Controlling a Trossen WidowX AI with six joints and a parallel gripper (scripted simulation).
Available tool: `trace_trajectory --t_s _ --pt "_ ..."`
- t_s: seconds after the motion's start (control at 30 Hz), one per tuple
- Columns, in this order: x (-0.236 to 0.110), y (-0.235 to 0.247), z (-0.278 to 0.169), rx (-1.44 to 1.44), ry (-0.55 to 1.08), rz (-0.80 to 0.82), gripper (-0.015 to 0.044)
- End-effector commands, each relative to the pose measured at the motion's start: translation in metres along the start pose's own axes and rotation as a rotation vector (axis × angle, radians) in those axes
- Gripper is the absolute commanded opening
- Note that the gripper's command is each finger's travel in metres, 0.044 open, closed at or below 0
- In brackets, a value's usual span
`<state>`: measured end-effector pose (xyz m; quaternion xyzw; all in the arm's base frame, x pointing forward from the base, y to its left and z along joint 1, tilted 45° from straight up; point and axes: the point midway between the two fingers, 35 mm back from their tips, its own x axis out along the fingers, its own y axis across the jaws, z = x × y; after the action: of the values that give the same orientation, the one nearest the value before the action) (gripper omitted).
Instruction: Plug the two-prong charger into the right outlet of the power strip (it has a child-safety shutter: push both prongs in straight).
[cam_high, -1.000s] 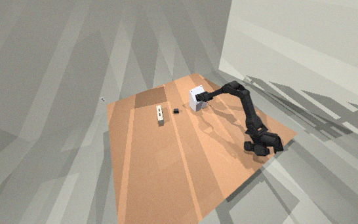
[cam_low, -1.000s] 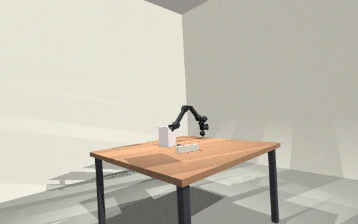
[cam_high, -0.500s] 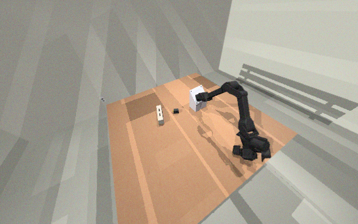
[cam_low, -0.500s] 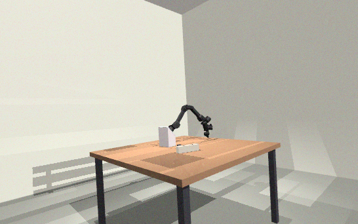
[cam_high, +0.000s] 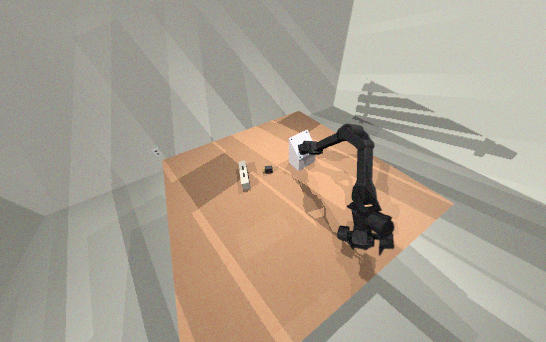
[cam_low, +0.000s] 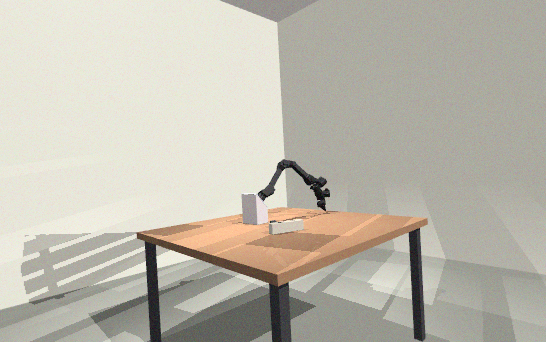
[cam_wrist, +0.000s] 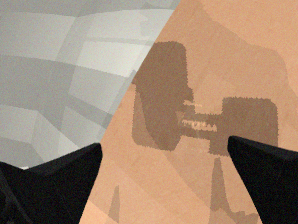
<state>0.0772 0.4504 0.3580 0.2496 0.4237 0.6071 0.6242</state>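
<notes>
The arm (cam_high: 363, 165) is standing on a white wedge-shaped mount (cam_high: 300, 150) near the far side of the wooden table (cam_high: 280, 260). From this mount it is arching up and reaching out and down toward the table edge.

The gripper (cam_high: 361, 240) is hanging just above the table surface near that edge. Its fingers are standing wide apart and are gripping nothing. In the wrist view, only bare wood and the gripper's own shadow are showing between the two dark fingers, with grey floor (cam_wrist: 60, 50) visible beyond the table edge.

The charger (cam_high: 268, 169), a small dark block, is lying on the table between the power strip (cam_high: 244, 176) and the white mount. It is sitting just beside the strip but is not touching it. It is well apart from the gripper. Its prongs are too small to make out in the top view.

The power strip is a pale, narrow bar lying flat on the table. Its outlets are appearing only as small dark marks along the top face. No plug can be seen in either outlet. In the exterior view, the strip (cam_low: 286, 226) is lying in front of the mount (cam_low: 254, 209), and the charger cannot be picked out there.

The table is standing on dark legs (cam_low: 280, 312) in a grey-walled room.
</notes>
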Motion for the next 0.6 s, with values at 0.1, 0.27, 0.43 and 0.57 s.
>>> trace_trajectory --t_s 0.1,0.27,0.43,0.57 --pt "-0.007 -0.034 0.019 -0.024 -0.026 -0.069 0.0440" --pt "-0.010 -0.066 0.029 -0.025 -0.031 -0.137 0.0440" --pt "-0.016 -0.099 0.038 -0.023 -0.033 -0.206 0.0440" --pt "-0.022 -0.126 0.045 -0.017 -0.032 -0.260 0.0440"
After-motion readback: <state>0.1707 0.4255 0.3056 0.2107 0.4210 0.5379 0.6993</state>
